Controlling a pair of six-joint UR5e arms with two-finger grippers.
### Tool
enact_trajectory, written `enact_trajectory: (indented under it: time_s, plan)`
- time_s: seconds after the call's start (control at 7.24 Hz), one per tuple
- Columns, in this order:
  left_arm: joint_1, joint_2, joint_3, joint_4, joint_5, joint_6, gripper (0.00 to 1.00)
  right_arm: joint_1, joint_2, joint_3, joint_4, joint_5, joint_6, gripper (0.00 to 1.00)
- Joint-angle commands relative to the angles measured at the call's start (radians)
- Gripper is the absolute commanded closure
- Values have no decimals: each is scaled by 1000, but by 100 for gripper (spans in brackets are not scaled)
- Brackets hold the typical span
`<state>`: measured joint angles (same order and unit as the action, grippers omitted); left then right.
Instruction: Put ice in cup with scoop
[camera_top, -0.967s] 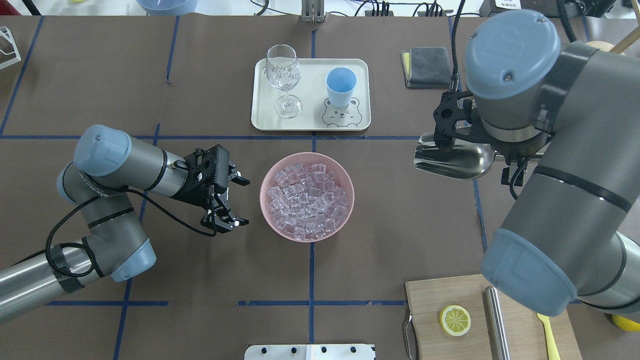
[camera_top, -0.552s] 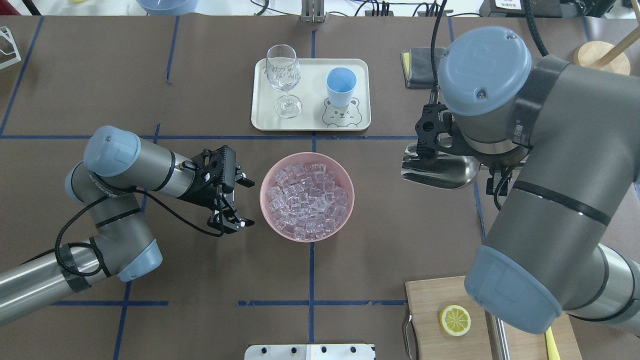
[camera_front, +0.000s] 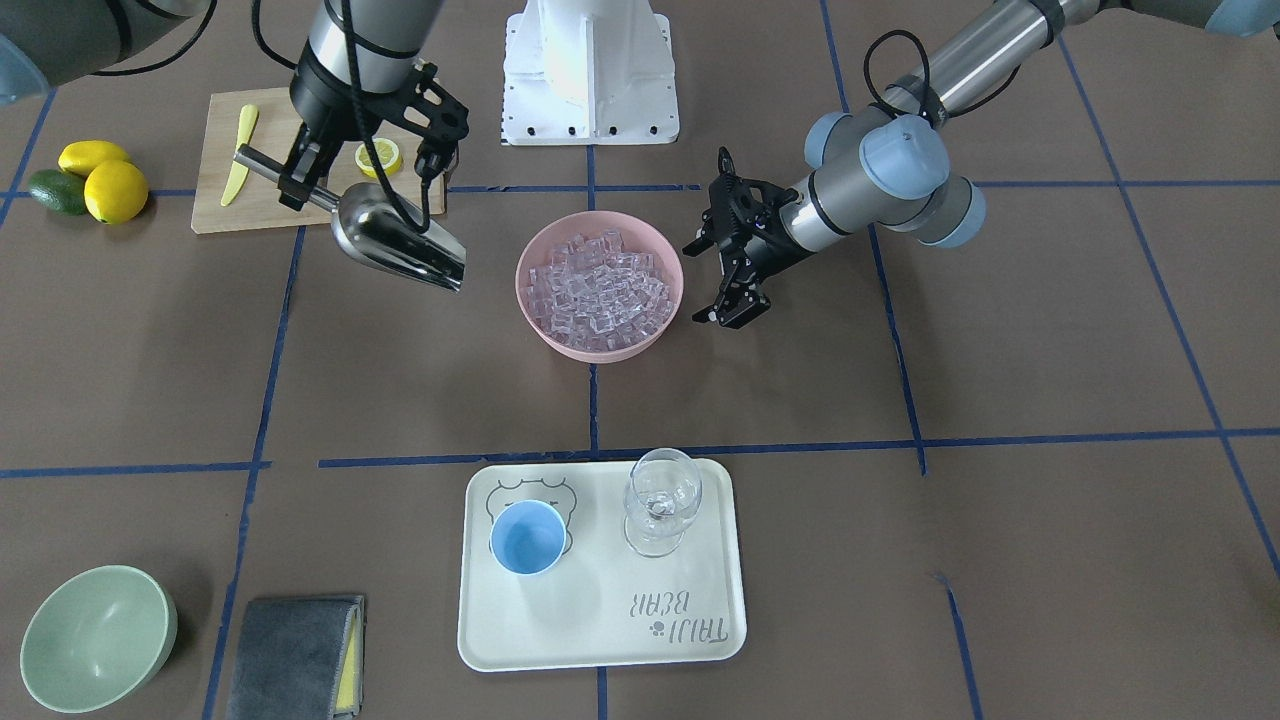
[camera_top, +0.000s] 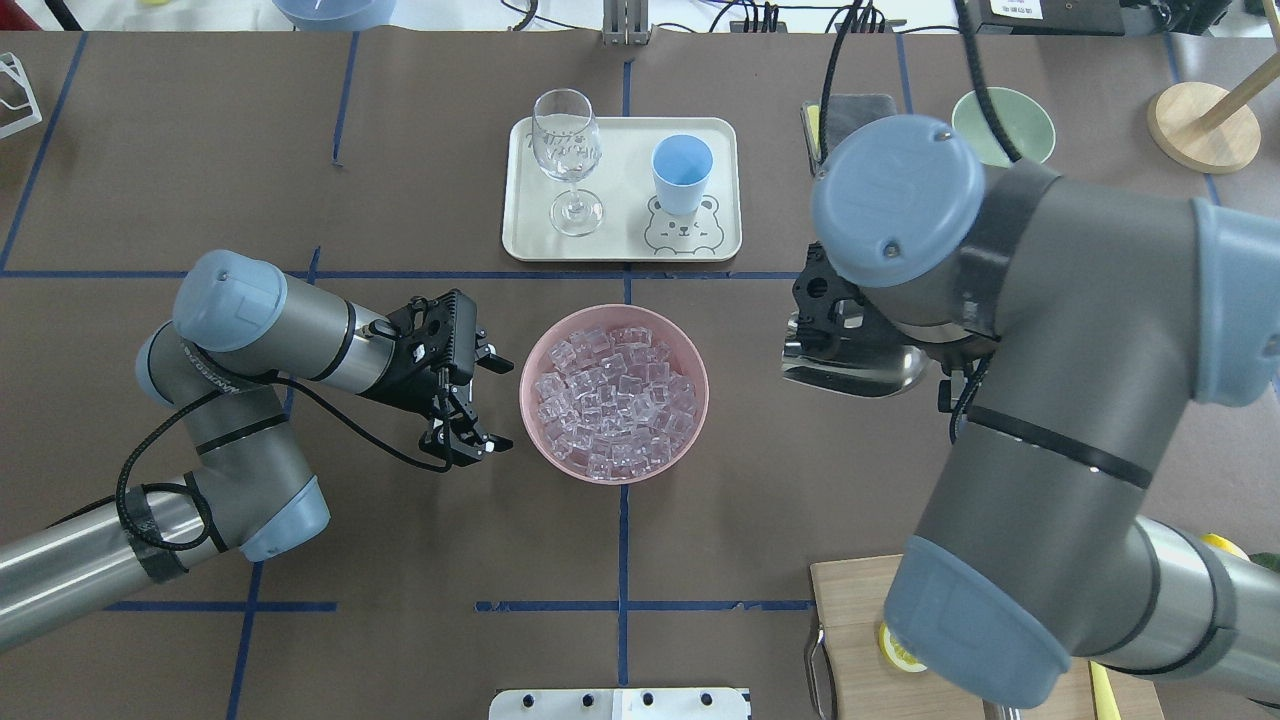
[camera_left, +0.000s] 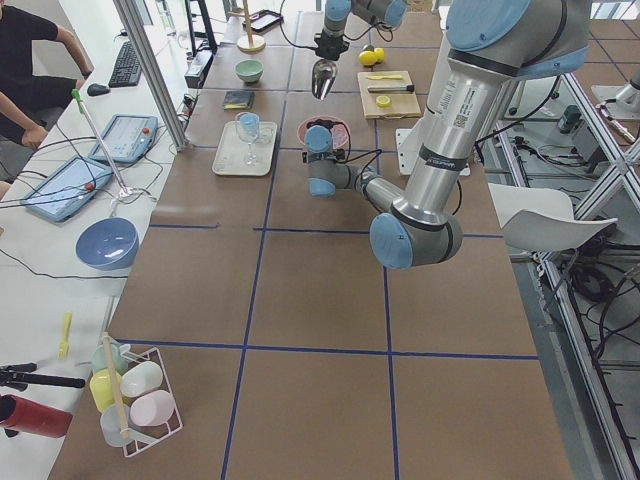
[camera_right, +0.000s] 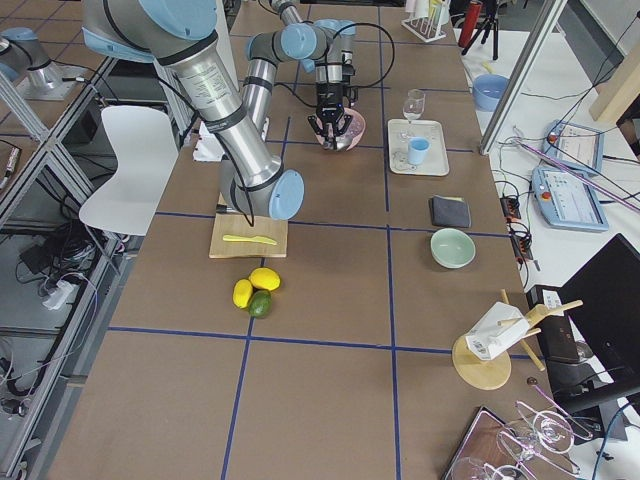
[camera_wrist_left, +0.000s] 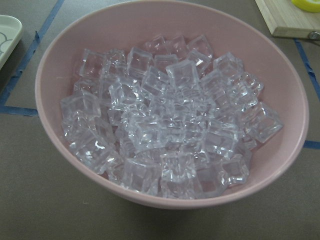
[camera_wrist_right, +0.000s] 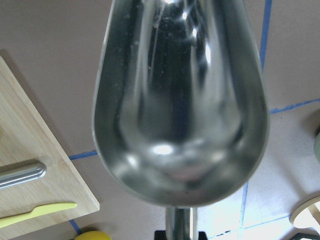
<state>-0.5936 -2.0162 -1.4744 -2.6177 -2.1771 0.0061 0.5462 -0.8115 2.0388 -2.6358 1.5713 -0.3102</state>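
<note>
Since a second ago the right arm has carried the scoop (camera_front: 400, 245) closer to the bowl (camera_front: 600, 350), and the left gripper (camera_front: 706, 282) has edged nearer the bowl's other side.

Front view: the right gripper (camera_front: 300, 180) is clamped on the scoop's rod handle. The trough tilts mouth-down toward the bowl, above the table (camera_front: 1050, 350), with bare table between them. The left gripper's jaws stand apart just beside the bowl's rim, holding nothing. Ice (camera_front: 600, 280) is heaped in the bowl.

Toward the operators' edge a tray (camera_front: 600, 630) carries the cup (camera_front: 527, 537) – upright, empty, on a bear drawing – with a glass (camera_front: 660, 510) beside it. Upside-down print on the tray ends in "BEAR". Near that edge's corner on the robot's right sit a green bowl (camera_front: 95, 640) and a grey cloth (camera_front: 295, 655). By the robot's edge a board (camera_front: 215, 215) holds a lemon slice (camera_front: 380, 157) and a yellow knife (camera_front: 240, 150). Two lemons (camera_front: 100, 180) and a dark green fruit lie beside it.

Overhead: the right arm hides most of its gripper, and the scoop's mouth faces the bowl.

Left wrist view: cubes fill the bowl to below its rim, with a tray corner and a board corner at the frame's edges.

Right wrist view: the scoop is empty – below it lie the board's corner and a steel cylinder (camera_wrist_right: 22, 172).
</note>
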Motion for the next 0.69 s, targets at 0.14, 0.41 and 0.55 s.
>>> enact_trajectory:
  time_s: [0.14,0.41,0.55]
  plan:
    - [0,-2,15,-1,-1,2,0,-18,139,-145,-62,-7,-12,100]
    - [0,-2,22,-5,-1,2,0,-25,263,-302,-84,-7,-44,100]
    - [0,-1,23,-5,-1,2,0,-25,312,-375,-87,-8,-65,100]
